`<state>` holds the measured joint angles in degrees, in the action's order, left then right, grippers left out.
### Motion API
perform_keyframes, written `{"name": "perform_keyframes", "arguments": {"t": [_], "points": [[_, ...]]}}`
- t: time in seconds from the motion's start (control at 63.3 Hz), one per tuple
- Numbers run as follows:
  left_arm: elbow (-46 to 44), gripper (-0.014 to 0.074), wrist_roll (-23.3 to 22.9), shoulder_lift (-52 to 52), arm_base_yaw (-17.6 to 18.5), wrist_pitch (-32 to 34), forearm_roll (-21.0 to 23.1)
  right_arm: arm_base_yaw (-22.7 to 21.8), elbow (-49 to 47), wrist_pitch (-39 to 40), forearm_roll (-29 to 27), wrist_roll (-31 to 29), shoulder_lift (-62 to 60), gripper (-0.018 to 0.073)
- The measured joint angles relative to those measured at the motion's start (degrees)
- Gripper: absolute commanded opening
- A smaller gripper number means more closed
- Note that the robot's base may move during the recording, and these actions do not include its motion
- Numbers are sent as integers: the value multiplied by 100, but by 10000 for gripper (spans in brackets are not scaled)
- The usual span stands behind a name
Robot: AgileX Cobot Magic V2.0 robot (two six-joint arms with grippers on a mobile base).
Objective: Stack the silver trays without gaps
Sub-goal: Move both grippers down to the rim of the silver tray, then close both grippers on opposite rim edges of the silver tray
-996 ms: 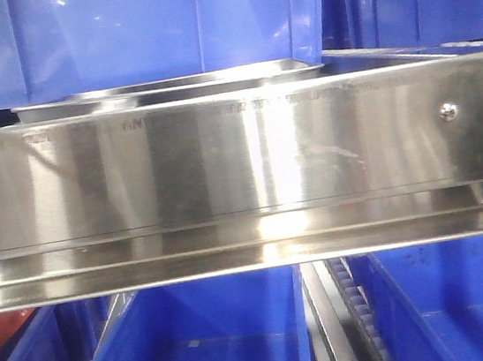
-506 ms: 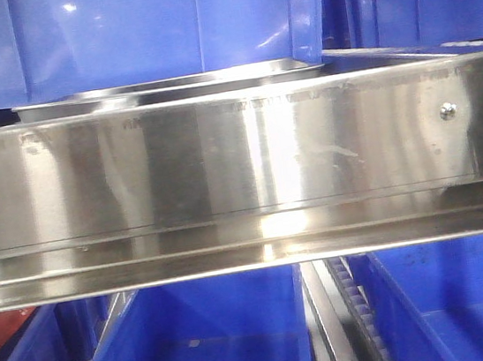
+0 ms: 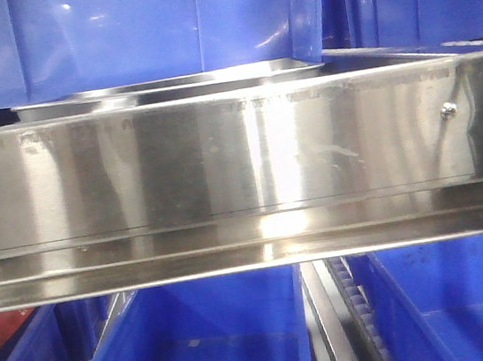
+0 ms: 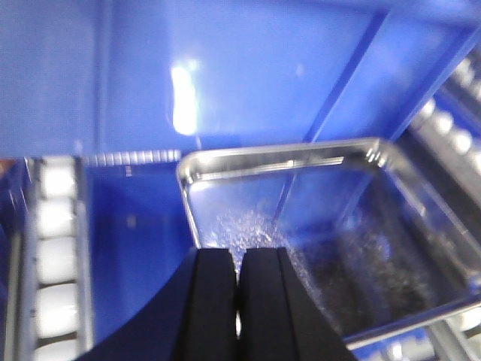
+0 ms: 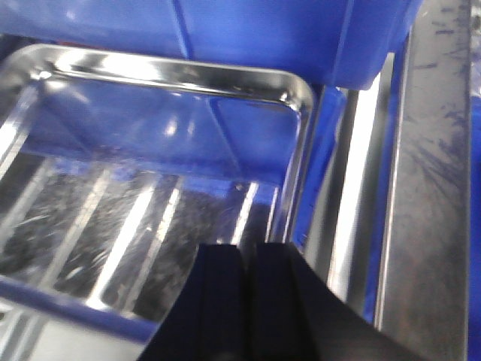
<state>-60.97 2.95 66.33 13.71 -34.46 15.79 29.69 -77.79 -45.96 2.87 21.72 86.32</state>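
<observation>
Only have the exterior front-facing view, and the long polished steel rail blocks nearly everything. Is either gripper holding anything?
Observer: No. The left gripper is shut on nothing, pointed at one side rim of the shallow rectangular silver tray.
Operator: Right one?
Observer: The right gripper is also shut and empty, near the tray's opposite side rim.
Operator: Anything in the tray?
Observer: Nothing. Its scuffed, mirror-like base is bare.
</observation>
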Motion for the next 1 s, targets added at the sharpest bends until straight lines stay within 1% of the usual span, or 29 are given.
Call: {"name": "perform_keyframes", "arguments": {"t": [0.079,0.126,0.19,0.285,0.332,0.379,0.458,0.49,0.522,0.601,0.759,0.996], "points": [[-213,-1,0,350,0,-245,-11,0,-155,-143,60,11,171,-57],[-312,24,0,519,0,-351,-35,0,-211,-208,83,11,274,-57],[-352,74,0,729,0,-435,-46,0,-252,-263,91,-30,368,-57],[-352,178,0,942,0,-481,-81,0,-266,-263,152,-104,458,-46],[-352,223,0,1003,0,-481,-123,0,-266,-222,177,-120,485,-1],[-360,273,0,1062,0,-469,-152,0,-266,-143,199,-132,509,96],[-391,313,-26,1170,0,-417,-232,0,-266,5,222,-145,534,230],[-391,321,-61,1213,0,-401,-263,0,-277,38,222,-145,545,272],[-391,323,-95,1263,0,-386,-293,0,-277,78,253,-111,558,289],[-391,318,-133,1419,0,-274,-318,0,-277,154,332,-6,610,284],[-570,318,-158,1778,0,-155,-330,-101,-357,169,369,191,920,237],[-1119,318,-158,2354,0,-439,-342,-149,-603,0,391,222,1270,235]]}}
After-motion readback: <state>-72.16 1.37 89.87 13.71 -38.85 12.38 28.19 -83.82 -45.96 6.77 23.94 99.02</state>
